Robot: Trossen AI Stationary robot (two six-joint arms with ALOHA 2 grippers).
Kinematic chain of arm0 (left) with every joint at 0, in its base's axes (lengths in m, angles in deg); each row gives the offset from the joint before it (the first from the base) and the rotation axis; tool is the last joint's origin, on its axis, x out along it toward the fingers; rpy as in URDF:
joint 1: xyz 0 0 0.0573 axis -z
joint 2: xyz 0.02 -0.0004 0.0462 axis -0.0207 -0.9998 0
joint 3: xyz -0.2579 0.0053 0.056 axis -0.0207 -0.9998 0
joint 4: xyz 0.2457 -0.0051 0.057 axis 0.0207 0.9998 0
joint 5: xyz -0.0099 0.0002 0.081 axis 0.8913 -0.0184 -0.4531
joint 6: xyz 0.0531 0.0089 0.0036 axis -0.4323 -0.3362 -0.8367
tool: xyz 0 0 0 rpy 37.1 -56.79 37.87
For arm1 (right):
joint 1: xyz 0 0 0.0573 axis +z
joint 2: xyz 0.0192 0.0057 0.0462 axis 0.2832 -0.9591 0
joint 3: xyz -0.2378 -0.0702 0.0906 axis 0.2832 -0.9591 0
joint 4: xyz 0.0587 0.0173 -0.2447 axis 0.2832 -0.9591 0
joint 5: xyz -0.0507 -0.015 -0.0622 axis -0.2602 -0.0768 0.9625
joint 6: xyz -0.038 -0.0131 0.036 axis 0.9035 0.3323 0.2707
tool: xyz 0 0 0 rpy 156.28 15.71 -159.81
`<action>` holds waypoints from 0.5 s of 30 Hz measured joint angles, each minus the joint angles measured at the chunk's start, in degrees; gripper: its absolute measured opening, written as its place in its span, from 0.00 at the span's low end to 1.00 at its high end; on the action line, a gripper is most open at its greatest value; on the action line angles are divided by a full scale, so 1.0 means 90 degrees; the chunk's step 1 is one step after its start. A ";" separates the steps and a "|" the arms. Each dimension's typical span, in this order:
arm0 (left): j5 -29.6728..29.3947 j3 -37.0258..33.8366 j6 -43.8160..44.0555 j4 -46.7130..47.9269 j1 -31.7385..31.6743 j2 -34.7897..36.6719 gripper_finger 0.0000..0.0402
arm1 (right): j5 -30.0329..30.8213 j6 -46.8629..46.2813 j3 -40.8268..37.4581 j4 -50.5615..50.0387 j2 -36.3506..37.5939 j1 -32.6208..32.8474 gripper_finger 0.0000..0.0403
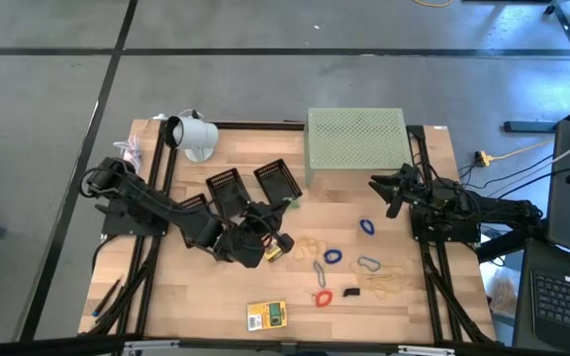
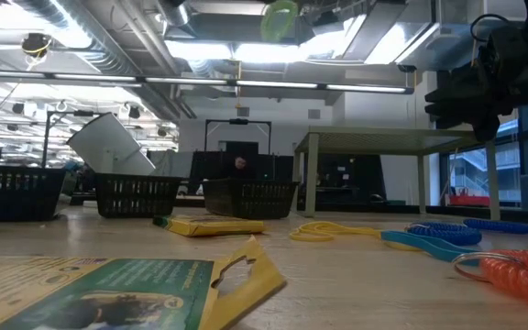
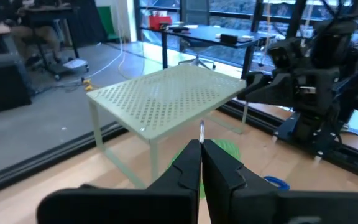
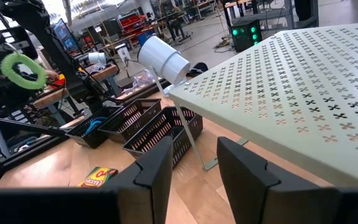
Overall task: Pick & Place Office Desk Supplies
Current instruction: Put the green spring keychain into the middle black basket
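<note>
The left gripper has its dark fingers pressed together on a green rubber band, in front of the pale green perforated stand; the right arm is beyond

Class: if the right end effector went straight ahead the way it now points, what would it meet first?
Probably the nearest black mesh basket, under the corner of the pale green perforated stand; depth is unclear.

Legible text: almost none. The yellow packet beside the black baskets carries red printing, possibly beginning with a large "C"; the remainder cannot be read. A second yellow packet, near the front of the surface, shows green printed artwork, wording illegible.
</note>
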 joint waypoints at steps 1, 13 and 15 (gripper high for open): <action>0.0009 0.0000 -0.0102 -0.0057 -0.0012 0.0000 0.01 | 0.0001 -0.0001 0.0000 -0.0002 0.0000 0.0000 0.32; 0.1028 0.0002 0.1203 0.1431 -0.0629 0.0000 0.01 | -0.0002 0.0001 0.0000 -0.0001 0.0000 0.0000 0.32; 0.1445 0.0002 0.1802 0.2267 -0.0870 0.0000 0.01 | -0.0002 -0.0002 0.0000 -0.0001 0.0000 0.0000 0.32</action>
